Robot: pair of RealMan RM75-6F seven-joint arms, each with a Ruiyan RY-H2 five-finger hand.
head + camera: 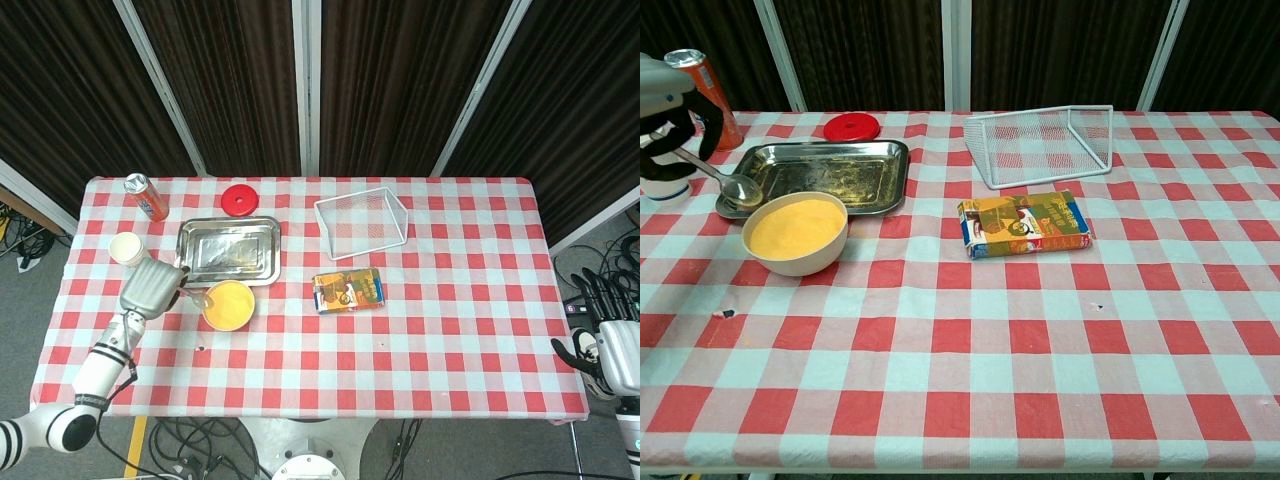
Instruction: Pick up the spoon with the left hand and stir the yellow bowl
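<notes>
My left hand point(152, 285) point(665, 110) grips a metal spoon point(725, 180) by its handle. The spoon point(197, 296) slants down with its bowl hanging just above the left rim of the yellow bowl point(228, 304) point(797, 233). That bowl is cream outside, filled with yellow powder, and stands in front of the steel tray. My right hand point(612, 345) hangs beyond the table's right edge with fingers spread and nothing in it; the chest view does not show it.
A steel tray point(820, 176) lies behind the bowl. A white cup point(128, 248), an orange can point(702, 85) and a red lid point(851, 127) stand at the back left. A white wire basket point(1040, 145) and a snack box point(1025, 224) sit mid-table. A small crumb point(724, 313) lies near the front left.
</notes>
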